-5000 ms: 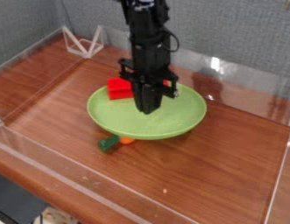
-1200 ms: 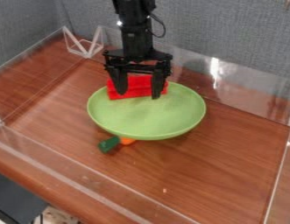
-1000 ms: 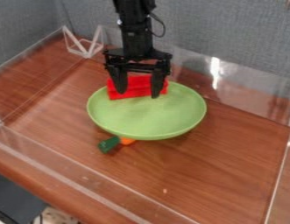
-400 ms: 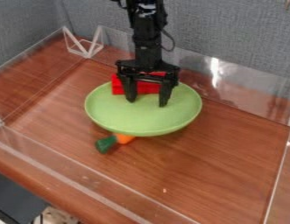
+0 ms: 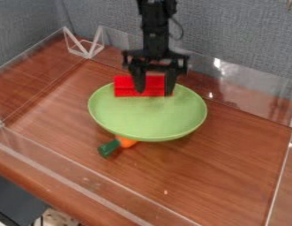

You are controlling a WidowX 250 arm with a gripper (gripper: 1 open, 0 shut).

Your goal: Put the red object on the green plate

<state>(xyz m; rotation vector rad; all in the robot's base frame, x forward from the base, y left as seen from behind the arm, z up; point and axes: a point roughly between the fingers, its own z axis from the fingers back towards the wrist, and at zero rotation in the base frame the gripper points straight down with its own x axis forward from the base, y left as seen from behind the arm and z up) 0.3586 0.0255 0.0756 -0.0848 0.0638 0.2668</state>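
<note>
Change: since the frame just before, the pincer [image 5: 153,86] is standing farther toward the tabletop's [image 5: 236,163] far edge.
Pincer: pointing straight down, its jaws apart and in front of the red object [image 5: 132,86]; a firm clamp cannot be told.
Red object: lying at the far rim of the green plate [image 5: 148,113].
Green plate: sitting near mid-tabletop.
Orange-and-green item [image 5: 116,145]: lying just beside the plate's near rim.

red object [image 5: 128,86] partly behind jaws
</note>
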